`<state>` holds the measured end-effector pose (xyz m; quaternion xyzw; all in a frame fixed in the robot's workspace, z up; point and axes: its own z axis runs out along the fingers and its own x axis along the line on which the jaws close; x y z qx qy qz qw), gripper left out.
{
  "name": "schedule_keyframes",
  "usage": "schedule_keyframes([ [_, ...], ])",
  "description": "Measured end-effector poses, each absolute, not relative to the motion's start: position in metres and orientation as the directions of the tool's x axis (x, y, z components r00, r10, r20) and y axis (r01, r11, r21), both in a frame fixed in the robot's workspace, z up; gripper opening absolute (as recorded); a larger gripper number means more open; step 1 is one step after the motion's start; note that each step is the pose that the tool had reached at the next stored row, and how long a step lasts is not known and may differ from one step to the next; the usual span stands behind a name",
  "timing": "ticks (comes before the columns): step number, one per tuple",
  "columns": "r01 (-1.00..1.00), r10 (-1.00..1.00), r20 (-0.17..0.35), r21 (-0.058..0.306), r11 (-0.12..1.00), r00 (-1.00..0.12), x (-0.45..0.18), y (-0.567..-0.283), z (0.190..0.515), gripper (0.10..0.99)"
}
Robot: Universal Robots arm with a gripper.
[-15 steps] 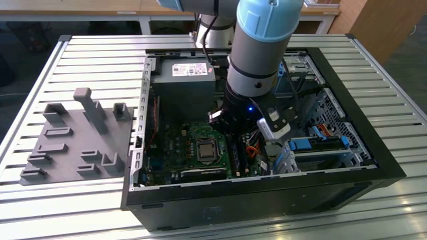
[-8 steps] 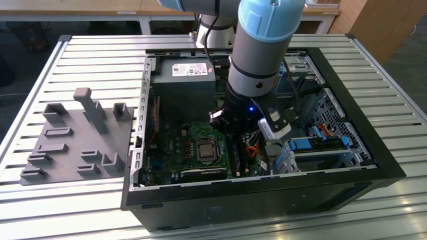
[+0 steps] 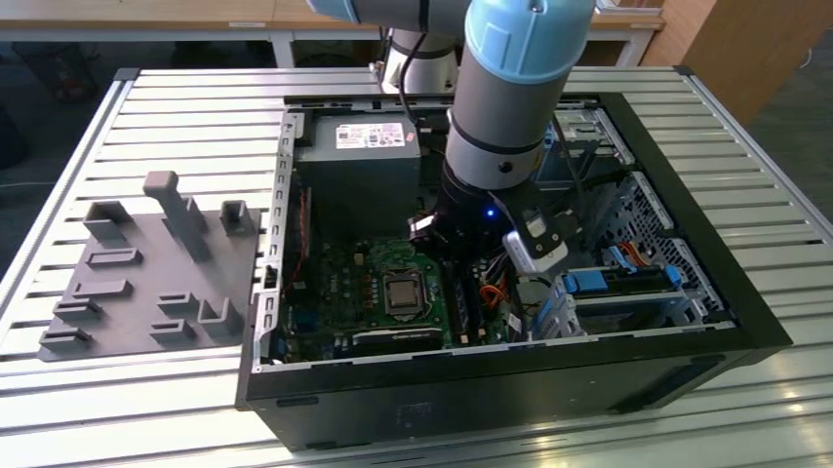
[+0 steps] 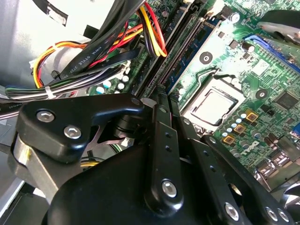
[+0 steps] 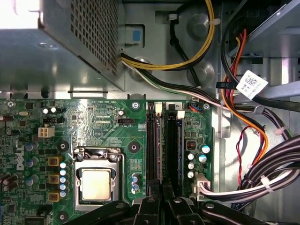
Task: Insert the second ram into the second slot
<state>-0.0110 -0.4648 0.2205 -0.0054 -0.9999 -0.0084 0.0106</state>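
My gripper (image 3: pixel 456 271) is deep inside the open computer case (image 3: pixel 729 292), right over the memory slots (image 5: pixel 153 145) beside the CPU socket (image 5: pixel 96 183). In both wrist views its black fingers (image 5: pixel 154 206) stand pressed close together at one end of the slots. The second ram (image 5: pixel 161 150) shows edge-on as a thin blue strip running away from the fingertips between the black slot walls. In the second wrist view its blue board (image 4: pixel 186 58) lies alongside a black slot. The fingers look shut on its end; how deep it sits I cannot tell.
The grey power supply (image 3: pixel 358 146) stands behind the green motherboard (image 3: pixel 351 283). Coloured cable bundles (image 5: pixel 243 140) hang close beside the slots. Blue drive-bay clips (image 3: pixel 602 283) are on the exterior view's right. A grey fixture plate (image 3: pixel 143 283) lies outside the case on the slatted table.
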Motion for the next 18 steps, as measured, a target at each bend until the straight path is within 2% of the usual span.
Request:
schedule_keyframes([
  [18, 0.016, 0.016, 0.021, 0.017, 1.0, -1.0, -0.0126, -0.4648, 0.2184, 0.133],
])
